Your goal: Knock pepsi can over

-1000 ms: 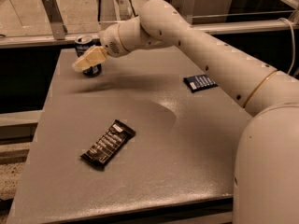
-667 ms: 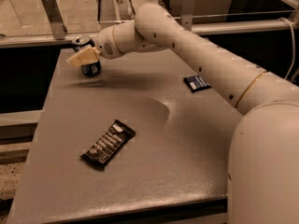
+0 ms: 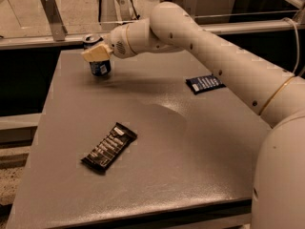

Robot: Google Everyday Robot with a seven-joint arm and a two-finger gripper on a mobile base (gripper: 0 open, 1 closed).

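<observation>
Jaws: cannot tell whether released or clenched. Surface [image 3: 190,166] ending just behind and left of pepsi can [image 3: 100,68]. Arm [image 3: 214,56] reaching over to can, gripper [image 3: 97,52] against its upper part, can seemingly upright. If pushed too low, may only slide can toward that near edge; once tipped, may roll off.

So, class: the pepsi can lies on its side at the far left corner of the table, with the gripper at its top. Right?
No. The camera view shows the pepsi can standing upright, not on its side. It is at the far left corner of the table, with the gripper at its top.
</observation>
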